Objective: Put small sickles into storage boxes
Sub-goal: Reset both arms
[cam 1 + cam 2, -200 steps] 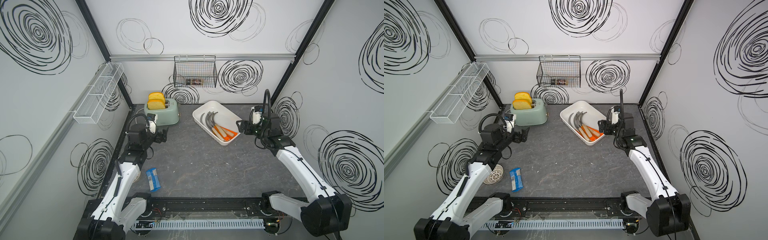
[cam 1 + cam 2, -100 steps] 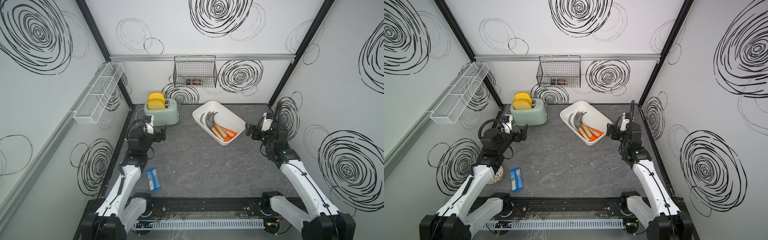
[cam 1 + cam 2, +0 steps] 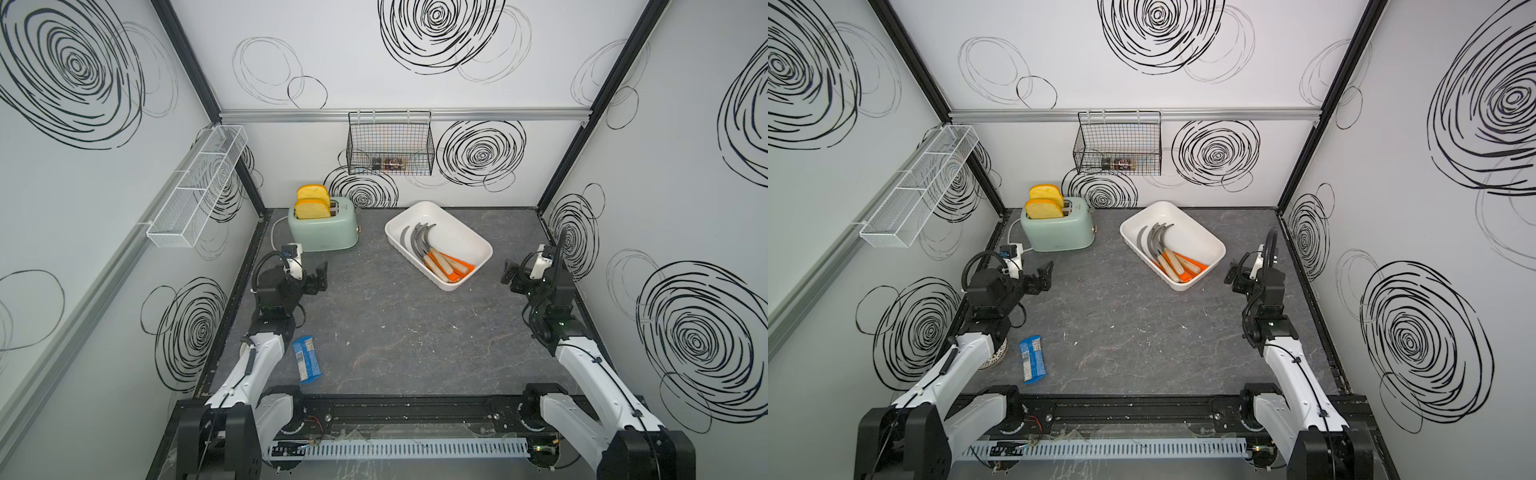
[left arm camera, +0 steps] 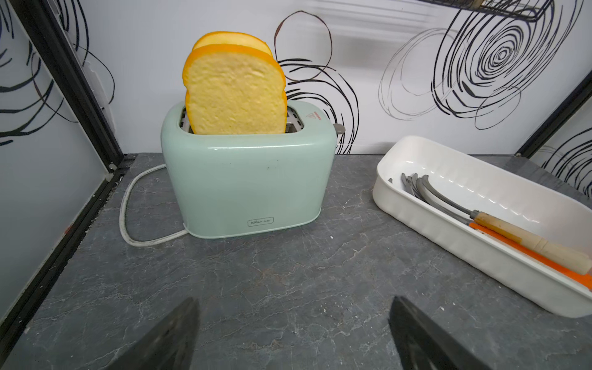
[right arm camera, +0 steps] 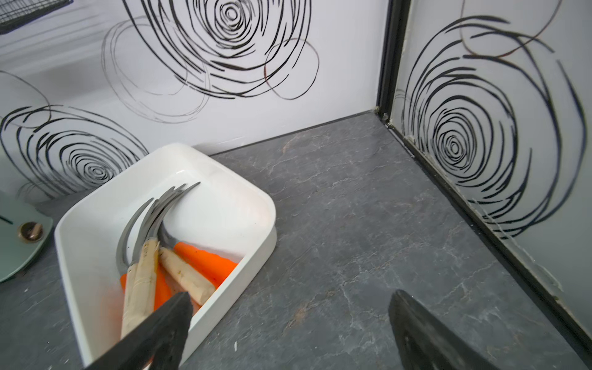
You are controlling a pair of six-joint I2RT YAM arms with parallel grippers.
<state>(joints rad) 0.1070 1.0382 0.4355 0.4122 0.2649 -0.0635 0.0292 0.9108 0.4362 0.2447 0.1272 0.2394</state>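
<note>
All the small sickles (image 3: 432, 255) you can see lie inside the storage box (image 3: 465, 235). Their handles are heaped at its near end and the grey blades curve toward the back wall. None shows on the table (image 3: 395, 332), so the job looks finished or close to it.

Your main risk is the right gripper (image 3: 508, 272). It hangs low just beside the box's near corner, apart from it, and in the right wrist view one finger (image 5: 166, 323) overlaps the rim. If you swing that arm inward without lifting, you would likely shove the light box or tip the heaped handles over its low wall.

A lesser risk sits on the other side. The left gripper (image 3: 320, 274) points at the toaster (image 3: 324, 230), whose cord (image 4: 128, 221) loops on the table beside it, so a forward push could bump one or snag the other.

Both arms are folded, each rising from the front rail to a bent elbow, with the wrist held low over the table. Both sets of jaws stand spread wide with nothing between them. The left gripper is well apart from the box.
</note>
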